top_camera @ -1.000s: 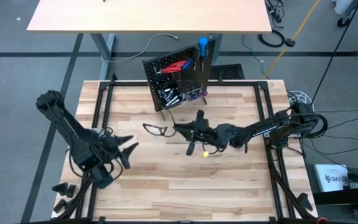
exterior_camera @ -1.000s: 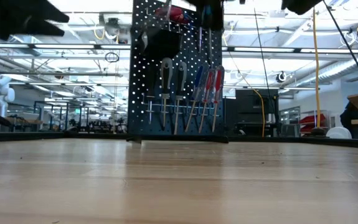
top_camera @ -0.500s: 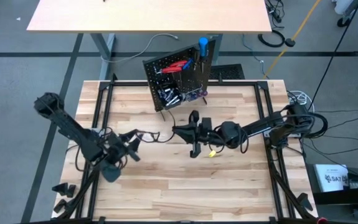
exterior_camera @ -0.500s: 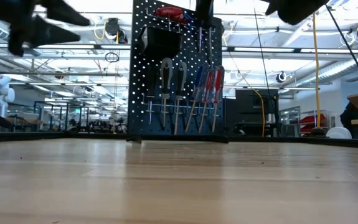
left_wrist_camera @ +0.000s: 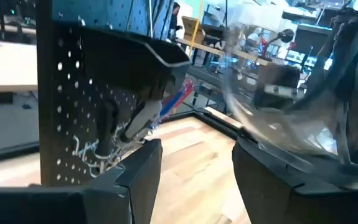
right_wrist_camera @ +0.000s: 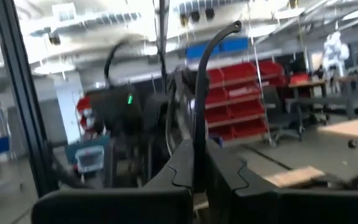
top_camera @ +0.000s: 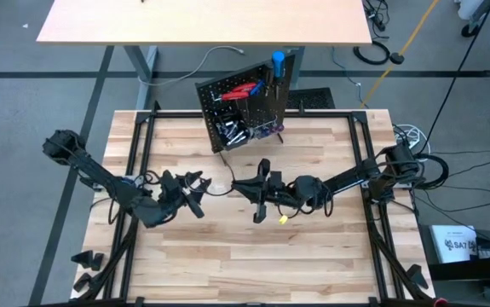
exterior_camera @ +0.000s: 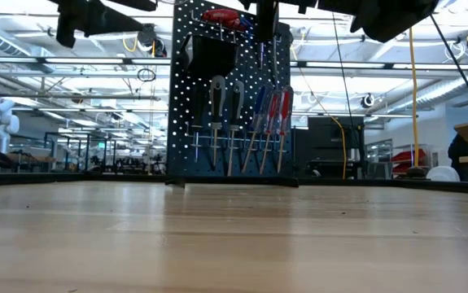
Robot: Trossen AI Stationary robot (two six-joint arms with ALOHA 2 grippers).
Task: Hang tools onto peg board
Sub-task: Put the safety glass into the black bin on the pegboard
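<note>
The black peg board (top_camera: 245,109) stands at the table's far middle; screwdrivers (exterior_camera: 254,122) with black, blue and red handles hang on it, red-handled pliers at its top, and a small black bin (left_wrist_camera: 135,59) is fixed to it. My right gripper (top_camera: 243,186) is above the table's middle, shut on one temple arm of a pair of clear glasses. My left gripper (top_camera: 198,184) is open just to its left, facing it. A blurred clear piece (left_wrist_camera: 259,93) shows past the left gripper's fingers. I cannot tell whether they touch it. My right gripper pinches the glasses' temple arm between its two fingers at its lower stretch (right_wrist_camera: 198,138). The temple arm runs out past the fingertips and ends in a hook (right_wrist_camera: 231,28). It is lifted clear of the table and reaches toward my left gripper.
The wooden tabletop (top_camera: 227,256) is framed by black rails (top_camera: 134,153). Both arms hang high in the low view, the left (exterior_camera: 95,15) and the right (exterior_camera: 388,12). A second table (top_camera: 202,21) stands beyond the far edge.
My left gripper has gone up and toward the table's right and far side, closing on my right gripper. My right gripper has shifted slightly toward the near edge, still shut on the glasses, which stay lifted.
</note>
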